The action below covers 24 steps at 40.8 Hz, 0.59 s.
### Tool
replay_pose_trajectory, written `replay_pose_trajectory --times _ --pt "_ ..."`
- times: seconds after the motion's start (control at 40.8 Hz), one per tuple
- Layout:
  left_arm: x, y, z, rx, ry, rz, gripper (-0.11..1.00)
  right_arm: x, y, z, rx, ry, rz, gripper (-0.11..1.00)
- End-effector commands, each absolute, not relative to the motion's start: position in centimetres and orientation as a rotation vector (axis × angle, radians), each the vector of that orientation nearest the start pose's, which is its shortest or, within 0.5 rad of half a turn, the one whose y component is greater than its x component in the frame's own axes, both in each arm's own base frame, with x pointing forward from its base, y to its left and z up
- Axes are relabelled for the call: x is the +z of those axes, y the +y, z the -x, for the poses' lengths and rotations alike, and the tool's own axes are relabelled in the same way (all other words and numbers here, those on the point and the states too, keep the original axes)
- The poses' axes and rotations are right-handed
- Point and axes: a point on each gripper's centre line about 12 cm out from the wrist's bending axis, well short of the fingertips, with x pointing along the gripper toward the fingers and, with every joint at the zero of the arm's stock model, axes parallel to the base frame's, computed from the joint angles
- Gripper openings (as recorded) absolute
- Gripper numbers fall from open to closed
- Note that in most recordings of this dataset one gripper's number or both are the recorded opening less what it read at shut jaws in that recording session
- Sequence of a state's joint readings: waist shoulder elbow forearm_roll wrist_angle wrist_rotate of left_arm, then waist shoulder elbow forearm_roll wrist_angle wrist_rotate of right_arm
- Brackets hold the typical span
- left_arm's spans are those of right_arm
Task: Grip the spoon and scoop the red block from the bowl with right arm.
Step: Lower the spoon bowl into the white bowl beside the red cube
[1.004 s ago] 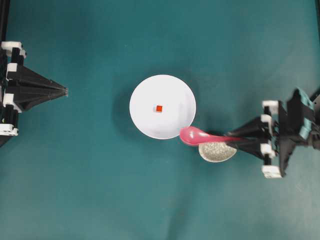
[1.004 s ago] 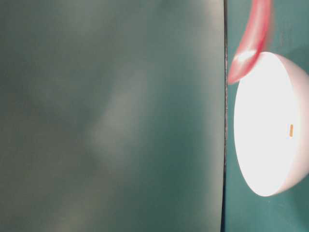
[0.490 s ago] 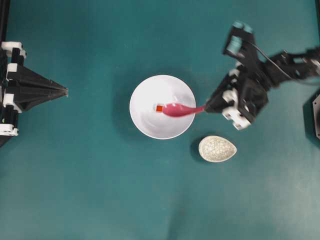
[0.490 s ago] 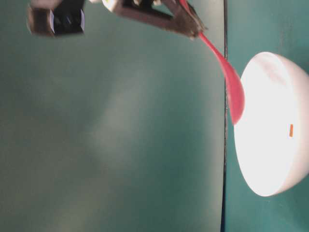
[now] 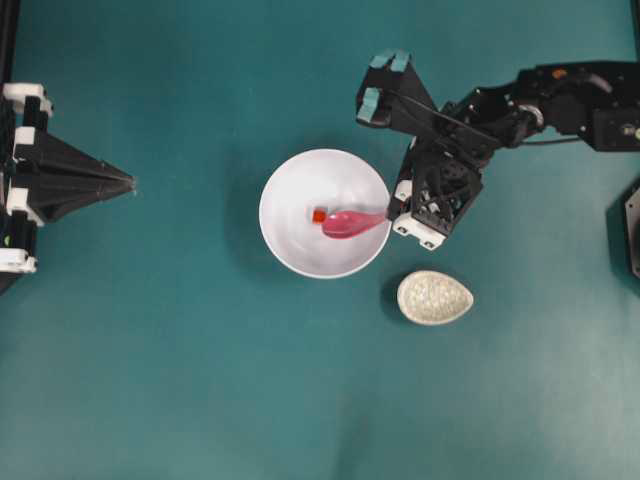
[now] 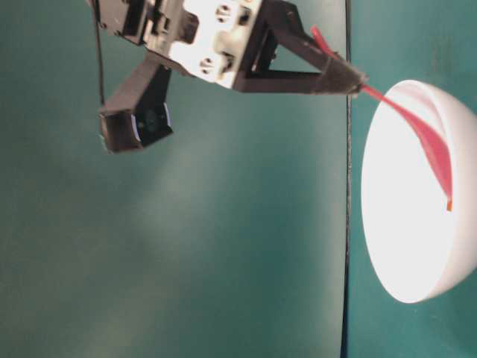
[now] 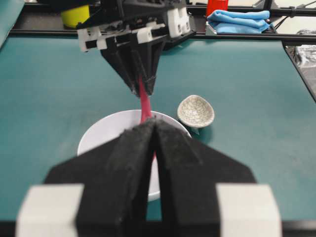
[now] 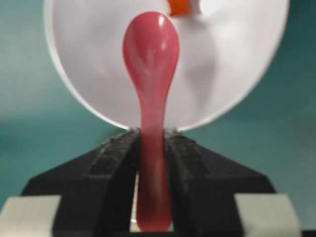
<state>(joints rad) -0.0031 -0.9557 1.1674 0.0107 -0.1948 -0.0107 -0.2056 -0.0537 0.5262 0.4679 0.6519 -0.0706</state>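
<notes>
The white bowl [image 5: 296,250] sits mid-table with the tiny red block [image 5: 319,215] on its floor. My right gripper [image 5: 397,212] hangs at the bowl's right rim, shut on the handle of the pink spoon [image 5: 352,222]. The scoop reaches down into the bowl, its tip just right of the block. In the right wrist view the spoon [image 8: 150,54] runs from between the fingers [image 8: 177,148] toward the block [image 8: 178,7]. From table level the spoon [image 6: 436,145] slopes down inside the bowl [image 6: 402,224]. My left gripper [image 5: 130,183] rests shut at the far left, holding nothing.
A small speckled teardrop dish [image 5: 434,297] lies just below and right of the bowl, under the right arm's reach. A blue cloth [image 7: 237,20] and a yellow object [image 7: 75,15] lie beyond the table's far rail.
My right gripper lifted the spoon off the speckled dish, swung up and left, and lowered the scoop into the bowl beside the red block. The left arm stayed still.
</notes>
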Motion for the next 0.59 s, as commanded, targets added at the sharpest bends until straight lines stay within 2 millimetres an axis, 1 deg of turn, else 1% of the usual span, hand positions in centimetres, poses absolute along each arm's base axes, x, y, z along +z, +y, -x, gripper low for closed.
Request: replay_pose_trajectory --times 0.0,0.122,0.269,0.416,0.563 --pt "29.3 -0.2 -20.3 -0.009 -0.005 -0.004 0.00 20.7 -4.9 -37.1 -0.114 1.033 -0.495 0.23" --pt "29.3 -0.1 -20.3 -0.007 -0.005 -0.010 0.00 20.7 -5.3 -37.6 -0.129 1.038 -0.461 0.23" --pt "29.3 -0.1 -20.3 -0.007 -0.005 -0.012 0.00 20.5 -5.3 -38.0 -0.125 1.058 -0.453 0.23" --pt "29.3 -0.1 -20.3 -0.007 -0.005 -0.015 0.00 20.4 -4.8 -38.3 -0.102 1.094 -0.442 0.23" --pt "29.3 -0.2 -20.3 -0.009 -0.005 -0.017 0.00 20.2 -4.3 -39.1 -0.087 1.098 -0.418 0.23"
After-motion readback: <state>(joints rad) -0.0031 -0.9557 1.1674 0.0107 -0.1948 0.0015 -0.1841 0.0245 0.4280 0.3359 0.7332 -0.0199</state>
